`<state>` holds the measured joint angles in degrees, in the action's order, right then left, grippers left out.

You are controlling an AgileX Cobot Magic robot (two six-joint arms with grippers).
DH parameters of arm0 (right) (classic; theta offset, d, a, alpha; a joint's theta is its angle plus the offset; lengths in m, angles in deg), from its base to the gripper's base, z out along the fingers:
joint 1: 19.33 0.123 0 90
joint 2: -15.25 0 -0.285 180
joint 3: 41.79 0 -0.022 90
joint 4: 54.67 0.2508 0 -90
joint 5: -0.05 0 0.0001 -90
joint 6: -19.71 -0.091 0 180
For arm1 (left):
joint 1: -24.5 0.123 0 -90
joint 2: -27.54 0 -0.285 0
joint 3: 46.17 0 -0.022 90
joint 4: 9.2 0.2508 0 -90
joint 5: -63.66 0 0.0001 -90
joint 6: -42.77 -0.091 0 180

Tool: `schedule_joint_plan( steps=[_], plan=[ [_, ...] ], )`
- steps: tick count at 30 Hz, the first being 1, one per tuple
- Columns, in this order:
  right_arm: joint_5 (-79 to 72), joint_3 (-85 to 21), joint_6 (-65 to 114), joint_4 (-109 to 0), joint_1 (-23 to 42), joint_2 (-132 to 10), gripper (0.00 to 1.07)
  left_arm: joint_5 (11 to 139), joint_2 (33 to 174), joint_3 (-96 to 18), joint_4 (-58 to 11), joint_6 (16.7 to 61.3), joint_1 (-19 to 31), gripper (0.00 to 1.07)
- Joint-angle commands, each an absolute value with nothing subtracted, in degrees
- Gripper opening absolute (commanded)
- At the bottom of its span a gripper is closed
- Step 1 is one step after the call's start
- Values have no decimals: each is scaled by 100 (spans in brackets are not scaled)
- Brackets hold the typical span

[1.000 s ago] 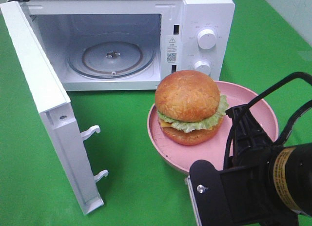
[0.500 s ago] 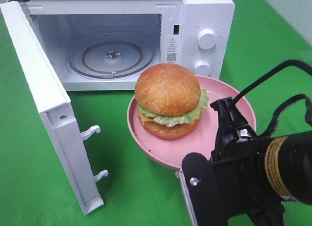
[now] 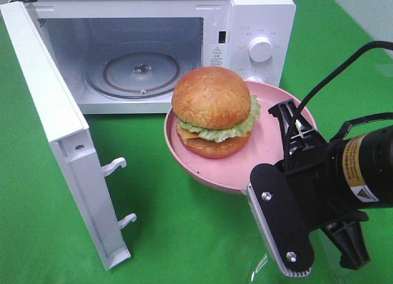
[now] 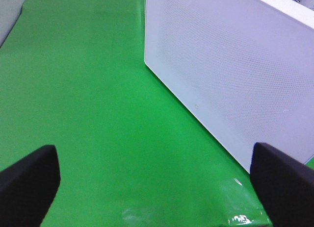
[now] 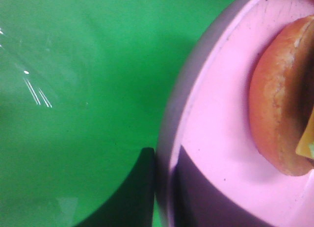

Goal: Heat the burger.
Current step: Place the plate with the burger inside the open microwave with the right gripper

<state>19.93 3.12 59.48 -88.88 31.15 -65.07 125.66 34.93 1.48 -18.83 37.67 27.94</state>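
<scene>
1. The right fingers (image 3: 287,127) are clenched on the rim of the pink plate (image 3: 245,170), and the burger (image 3: 212,109) sits on it just past them
2. The plate has gone up and nearer the open microwave (image 3: 258,14), so I think the burger goes in next
3. The left fingers (image 4: 29,183) are spread wide, holding nothing

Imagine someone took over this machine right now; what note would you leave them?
Right hand: shut on the rim of the pink plate, which appears raised off the green cloth in front of the microwave.
Left hand: open, holding nothing, over the cloth beside the open door.
Burger: on the plate, outside the oven.
Done: door open, plate gripped.
Left: set plate and burger on the glass turntable, let go, shut the door, start heating.
</scene>
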Motion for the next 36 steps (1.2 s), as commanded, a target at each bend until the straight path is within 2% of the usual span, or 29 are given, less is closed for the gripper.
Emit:
schedule_joint_plan(
  steps=[1,8,24,26,36],
  plan=[
    [1650,295,6933,-8538,2914,-6427,0,12503,3413,160,-1905,3790,2777,98],
    [1512,295,8686,-7289,2450,-6427,0,12503,3413,160,-1905,3790,2777,98],
    [1340,295,11207,-5467,1803,-6427,0,12503,3413,160,-1905,3790,2777,98],
    [1306,295,11855,-4883,1671,-6427,0,12503,3413,160,-1905,3790,2777,98],
    [1398,232,11540,-5140,1671,-6604,0,12503,3413,160,-1905,3790,2777,98]
  ],
)
